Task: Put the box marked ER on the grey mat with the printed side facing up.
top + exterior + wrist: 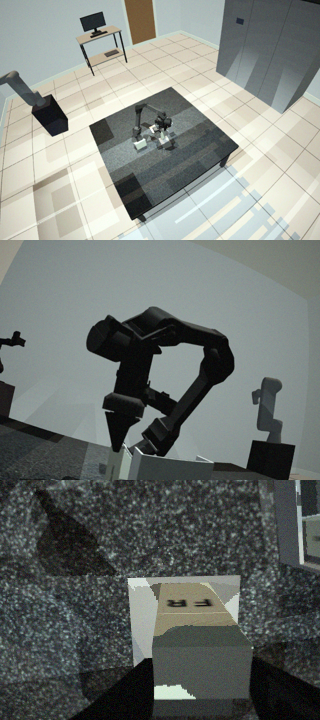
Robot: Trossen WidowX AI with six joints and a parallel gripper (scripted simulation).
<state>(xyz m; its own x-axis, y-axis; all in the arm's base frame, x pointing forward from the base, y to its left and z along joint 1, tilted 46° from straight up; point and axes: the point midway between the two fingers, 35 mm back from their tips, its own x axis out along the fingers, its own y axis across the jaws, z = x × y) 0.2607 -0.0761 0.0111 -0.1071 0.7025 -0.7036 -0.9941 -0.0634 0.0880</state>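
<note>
Open table (180,167) (45,625) is seen along one side of the held box (200,675); on the other, a way across low down is blocked by the bin's wall (173,468) (288,525).

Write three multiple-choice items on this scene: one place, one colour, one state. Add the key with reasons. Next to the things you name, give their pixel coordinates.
1. Where is the bin (173,468) (289,530) in the wrist view?
A) Upper left
B) Upper right
C) Lower left

2. What colour are the letters (190,603) on the held box (162,135) (113,464) (202,672)?
A) Black
B) Red
C) Blue

3. How is the gripper (161,130) (116,449) (199,666)?
A) Wide open, nothing inside
B) Shut with nothing inside
C) Shut on a box

Key:
1 B: its wall enters at that corner.
2 A: the print is dark on tan.
3 C: a finger sits against each side of the box.
</note>
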